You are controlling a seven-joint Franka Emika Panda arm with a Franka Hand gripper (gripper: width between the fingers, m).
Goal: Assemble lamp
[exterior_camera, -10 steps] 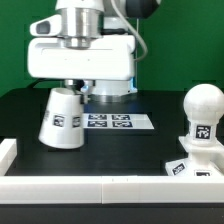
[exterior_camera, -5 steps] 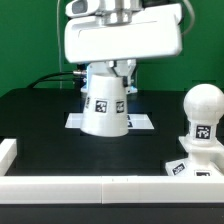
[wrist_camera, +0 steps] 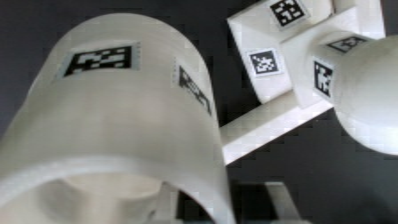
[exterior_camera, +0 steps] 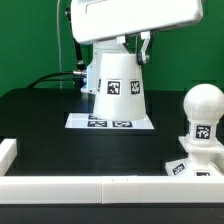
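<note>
Above the black table [exterior_camera: 40, 120], near the middle of the exterior view, I see the big white body of the arm filling the upper edge, with the gripper [exterior_camera: 118, 45] under it carrying the lamp shade [exterior_camera: 117, 92]. The shade hangs clear of the table, over the marker board [exterior_camera: 110, 123], its narrow end up toward the gripper and its wide mouth facing down. Its long axis runs nearly upright, with a slight lean. Two square tags on its wall face the exterior camera. I cannot see the fingertips themselves; the top of the shade hides them, but the shade is held off the table, so I read the jaws as closed on it.

In the wrist view the shade [wrist_camera: 125, 120] fills most of the picture, and I look along its wall toward the open rim.

At the exterior view's right, well apart from the shade, the bulb [exterior_camera: 203, 112] stands upright, ball head on top, seated on the stepped base [exterior_camera: 192, 167]. A low white rail [exterior_camera: 90, 186] borders the table's near edge.
</note>
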